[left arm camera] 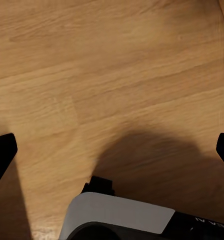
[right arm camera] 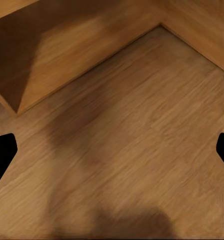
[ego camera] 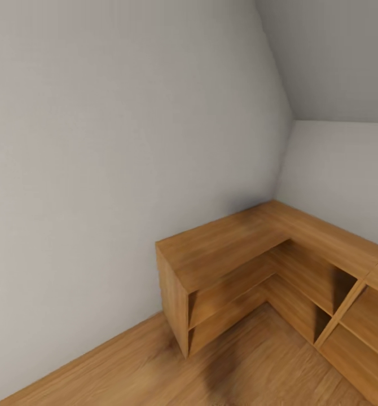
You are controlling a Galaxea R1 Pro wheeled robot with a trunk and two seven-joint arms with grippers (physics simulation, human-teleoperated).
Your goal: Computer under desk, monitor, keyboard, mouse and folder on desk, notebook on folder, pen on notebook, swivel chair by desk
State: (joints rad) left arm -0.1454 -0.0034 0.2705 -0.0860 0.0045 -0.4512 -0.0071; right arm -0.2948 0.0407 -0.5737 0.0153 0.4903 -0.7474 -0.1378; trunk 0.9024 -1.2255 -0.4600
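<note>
Workspace things (folder, keyboard, chair) unsighted, so progress can't be judged | wooden corner shelf unit [ego camera: 251,265] lower right, grey wall [ego camera: 110,141] upper left | left pincer [left arm camera: 112,150] and right pincer [right arm camera: 112,155] spread wide, empty, over wood floor [left arm camera: 112,60] | robot likely in transit.

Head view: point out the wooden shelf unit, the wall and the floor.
shelf unit [ego camera: 223,248], head view, on its flat top board.
wall [ego camera: 115,141], head view, on the bare grey face left of the corner.
floor [ego camera: 256,366], head view, on the wooden planks before the shelves.
</note>
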